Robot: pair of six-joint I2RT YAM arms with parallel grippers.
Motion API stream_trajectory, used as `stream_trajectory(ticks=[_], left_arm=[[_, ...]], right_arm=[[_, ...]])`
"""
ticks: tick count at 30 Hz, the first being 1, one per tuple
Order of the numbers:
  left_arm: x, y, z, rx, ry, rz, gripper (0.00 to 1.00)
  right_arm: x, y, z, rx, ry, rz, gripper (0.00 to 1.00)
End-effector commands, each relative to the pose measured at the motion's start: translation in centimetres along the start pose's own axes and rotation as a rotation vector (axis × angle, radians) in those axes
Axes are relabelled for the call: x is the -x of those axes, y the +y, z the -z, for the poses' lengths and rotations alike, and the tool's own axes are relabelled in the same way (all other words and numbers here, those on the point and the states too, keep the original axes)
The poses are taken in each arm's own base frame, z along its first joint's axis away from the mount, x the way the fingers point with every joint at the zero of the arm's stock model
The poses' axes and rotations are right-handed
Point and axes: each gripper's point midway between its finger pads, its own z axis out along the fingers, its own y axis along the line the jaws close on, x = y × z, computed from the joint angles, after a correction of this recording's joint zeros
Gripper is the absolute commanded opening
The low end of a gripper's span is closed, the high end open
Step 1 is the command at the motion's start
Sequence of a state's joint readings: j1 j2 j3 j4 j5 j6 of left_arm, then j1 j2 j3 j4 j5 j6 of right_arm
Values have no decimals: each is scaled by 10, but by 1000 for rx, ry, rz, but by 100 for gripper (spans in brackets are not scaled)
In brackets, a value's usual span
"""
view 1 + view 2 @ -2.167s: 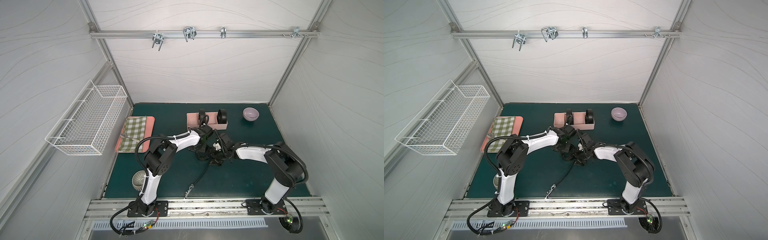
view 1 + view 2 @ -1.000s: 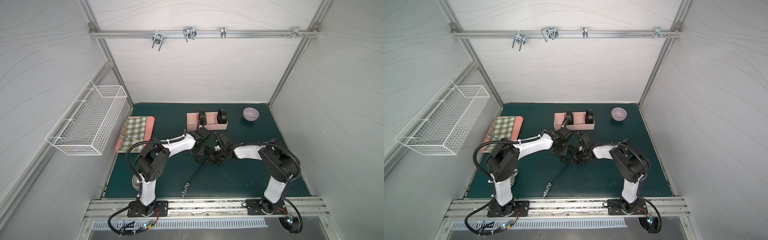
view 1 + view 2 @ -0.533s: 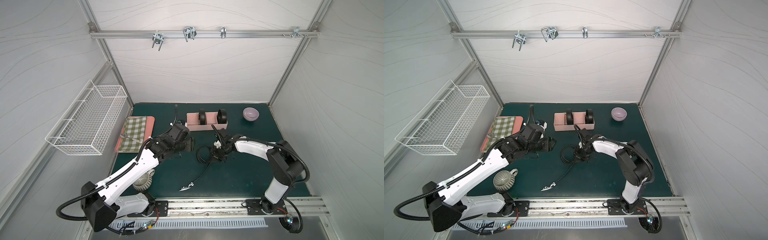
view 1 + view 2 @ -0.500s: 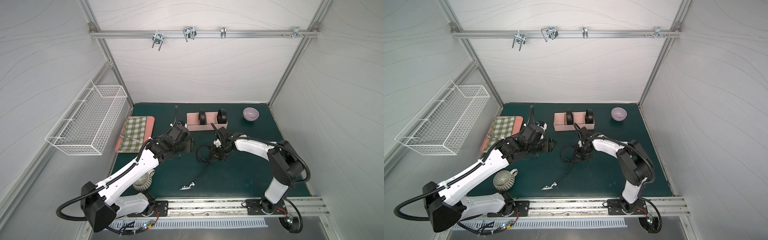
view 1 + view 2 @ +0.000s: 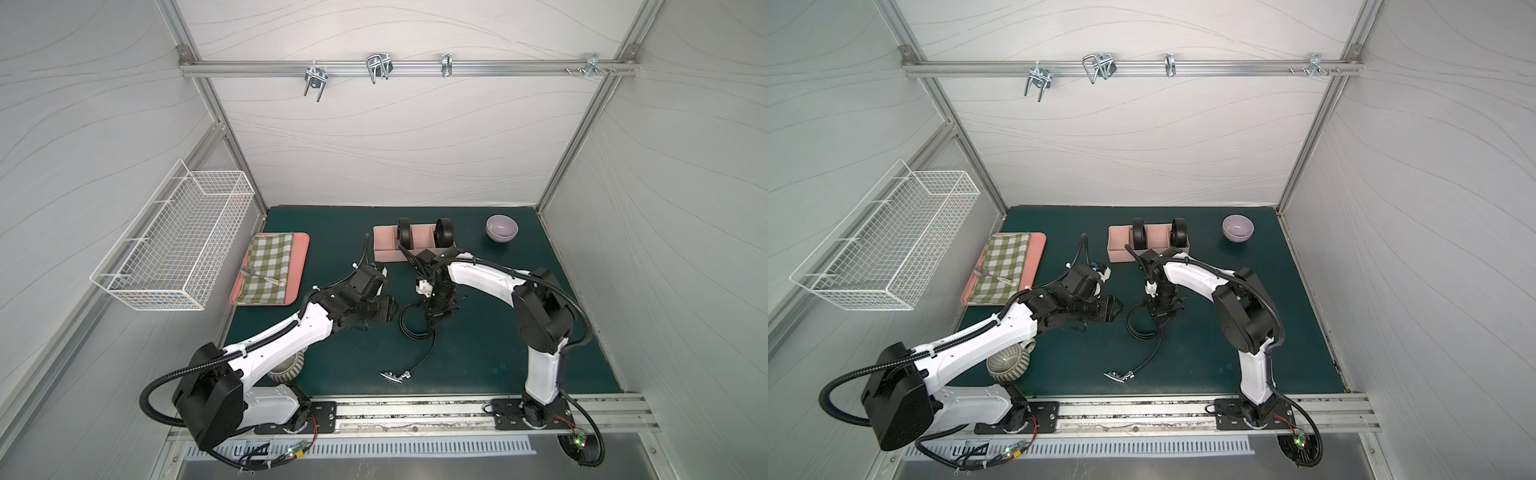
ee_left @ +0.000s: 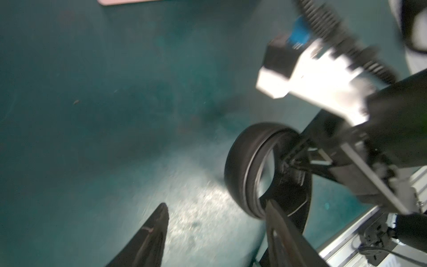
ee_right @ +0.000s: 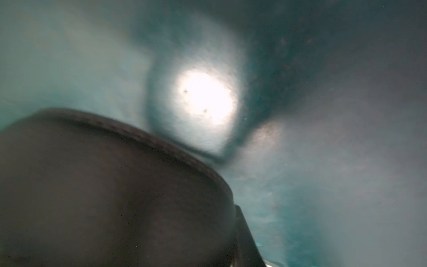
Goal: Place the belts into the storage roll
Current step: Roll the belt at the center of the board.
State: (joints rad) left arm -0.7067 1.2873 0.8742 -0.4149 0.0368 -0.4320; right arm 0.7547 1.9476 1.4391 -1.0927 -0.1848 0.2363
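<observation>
Green table (image 5: 478,353), one belt not yet stowed.
Right fingers (image 5: 437,311) clamp the third belt (image 5: 409,330), a floppy half-wound coil at frame centre, buckle (image 5: 392,376) trailing lower down. Left fingers (image 6: 150,233) hang released beside it. I'd pinch across the coil, since it likely springs loose. Storage roll (image 5: 384,245), upper centre, shows free compartments beside two coiled belts (image 5: 405,233).

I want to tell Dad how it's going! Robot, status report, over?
Left gripper open, empty. Right gripper shut on third belt, half coiled on mat. Two belts in roll. Buckle trailing loose.
</observation>
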Motion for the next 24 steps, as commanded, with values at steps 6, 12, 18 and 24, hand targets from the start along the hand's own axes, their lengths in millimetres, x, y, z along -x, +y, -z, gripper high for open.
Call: stream_trajectory(ticks=[6,12,18,24], left_arm=[[2,-22,-35,-136,-19,-60,47],[-6,-43,-48,-186,-18,-175,43],[-9,-51,-56,-195,-14,-209,42],[-23,-45,-75,-127,41,-267,39]], right_arm=[[-11,-3,-7,-67,102,169,0],[-11,3,-14,-57,131,189,0],[-10,5,-16,-61,140,198,0],[-11,7,-17,-57,145,201,0]])
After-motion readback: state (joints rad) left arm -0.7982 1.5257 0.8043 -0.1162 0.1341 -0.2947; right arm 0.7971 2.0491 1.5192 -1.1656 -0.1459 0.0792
